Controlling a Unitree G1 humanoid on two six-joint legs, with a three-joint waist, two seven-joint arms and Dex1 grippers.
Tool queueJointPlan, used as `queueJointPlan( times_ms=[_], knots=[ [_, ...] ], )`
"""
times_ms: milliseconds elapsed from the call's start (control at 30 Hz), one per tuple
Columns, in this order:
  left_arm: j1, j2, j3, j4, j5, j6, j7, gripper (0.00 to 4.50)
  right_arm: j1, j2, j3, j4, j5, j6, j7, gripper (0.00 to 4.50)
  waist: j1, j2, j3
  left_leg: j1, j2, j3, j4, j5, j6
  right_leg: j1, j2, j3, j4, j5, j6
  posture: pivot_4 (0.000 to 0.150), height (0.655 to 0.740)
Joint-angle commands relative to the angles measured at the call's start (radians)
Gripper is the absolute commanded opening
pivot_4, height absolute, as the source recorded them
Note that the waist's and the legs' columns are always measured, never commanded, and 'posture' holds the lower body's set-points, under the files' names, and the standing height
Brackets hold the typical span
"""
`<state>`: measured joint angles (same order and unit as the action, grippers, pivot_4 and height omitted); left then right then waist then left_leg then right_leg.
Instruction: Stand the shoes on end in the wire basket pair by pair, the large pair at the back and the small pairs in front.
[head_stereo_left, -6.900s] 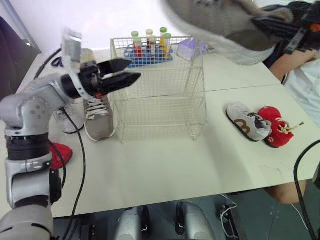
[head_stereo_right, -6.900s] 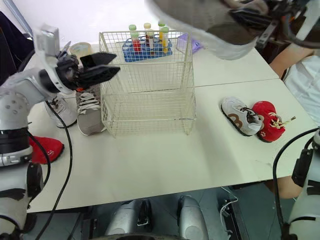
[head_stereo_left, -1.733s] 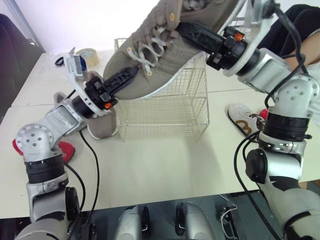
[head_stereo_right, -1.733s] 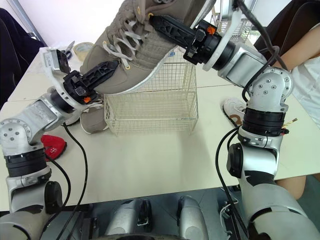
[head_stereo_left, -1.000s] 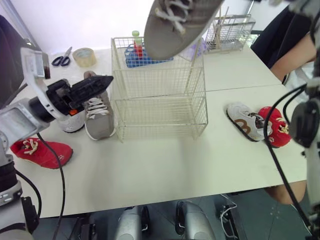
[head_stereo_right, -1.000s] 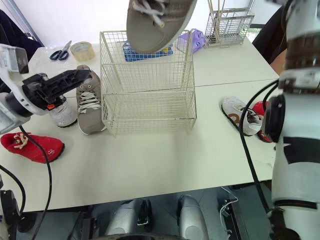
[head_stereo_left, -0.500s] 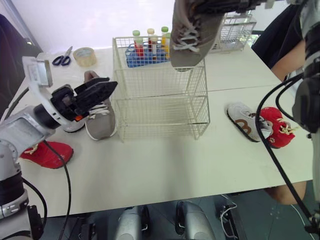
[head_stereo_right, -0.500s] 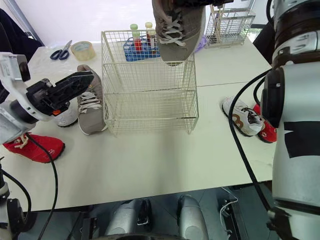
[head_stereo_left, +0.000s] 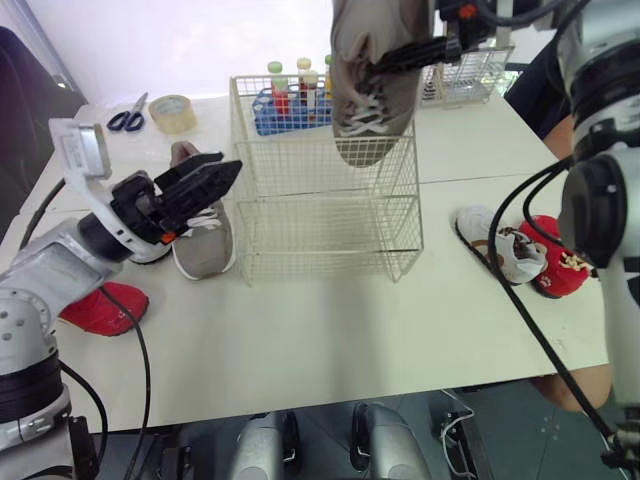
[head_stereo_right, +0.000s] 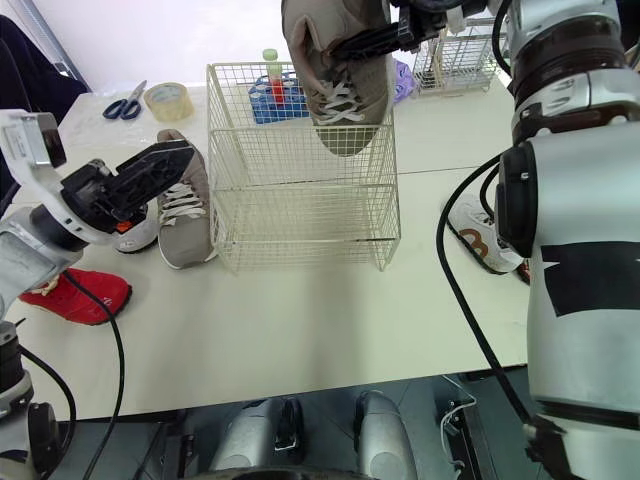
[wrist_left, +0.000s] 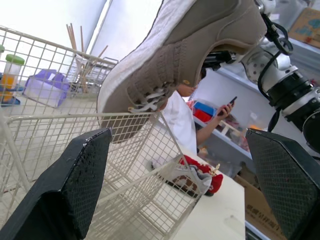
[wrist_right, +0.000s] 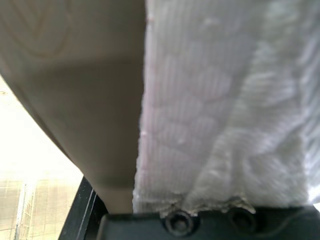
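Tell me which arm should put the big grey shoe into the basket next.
Right. The right gripper is shut on the large grey shoe, toe-down over the wire basket. The left gripper hangs open beside the basket, holding nothing.

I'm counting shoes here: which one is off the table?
The big grey-brown sneaker, held toe-down over the wire basket by the right hand; the rest lie on the table.

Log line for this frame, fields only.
right gripper: shut on grey sneaker, toe down over wire basket | left gripper: open, left of basket | basket: empty | second grey sneaker: on table
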<state>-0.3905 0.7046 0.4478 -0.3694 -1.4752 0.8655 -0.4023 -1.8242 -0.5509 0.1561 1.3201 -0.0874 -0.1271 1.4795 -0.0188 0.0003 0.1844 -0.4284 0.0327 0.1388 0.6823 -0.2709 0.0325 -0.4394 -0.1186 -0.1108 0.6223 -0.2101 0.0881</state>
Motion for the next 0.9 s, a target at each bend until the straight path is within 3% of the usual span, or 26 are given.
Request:
queueJointPlan(
  times_ms=[33,400,900],
  knots=[
    [0.016,-0.013,0.026,-0.056,-0.036,-0.038,0.038,4.40,0.065,0.022,0.002,0.016,-0.033,0.019,0.015,1.93,0.000,0.000,0.000,0.000,0.000,0.000,0.000,0.000,0.000,0.000,0.000,0.000,0.000,0.000,0.000,0.150,0.7400],
    [0.033,0.005,0.013,-0.102,-0.108,-0.051,0.131,4.40,0.229,0.061,-0.002,0.015,-0.086,-0.006,-0.057,1.93,-0.003,0.000,-0.002,0.006,0.000,-0.002,0.000,0.000,0.000,0.008,0.001,-0.002,-0.002,0.000,0.000,0.150,0.7400],
    [-0.018,0.009,-0.047,-0.091,-0.123,-0.056,0.162,4.40,0.217,0.045,-0.023,0.012,-0.096,-0.016,-0.115,1.93,-0.002,0.000,-0.002,0.013,0.000,-0.002,0.000,-0.001,-0.001,0.014,0.000,-0.001,-0.002,0.000,0.000,0.150,0.7400]
  ],
)
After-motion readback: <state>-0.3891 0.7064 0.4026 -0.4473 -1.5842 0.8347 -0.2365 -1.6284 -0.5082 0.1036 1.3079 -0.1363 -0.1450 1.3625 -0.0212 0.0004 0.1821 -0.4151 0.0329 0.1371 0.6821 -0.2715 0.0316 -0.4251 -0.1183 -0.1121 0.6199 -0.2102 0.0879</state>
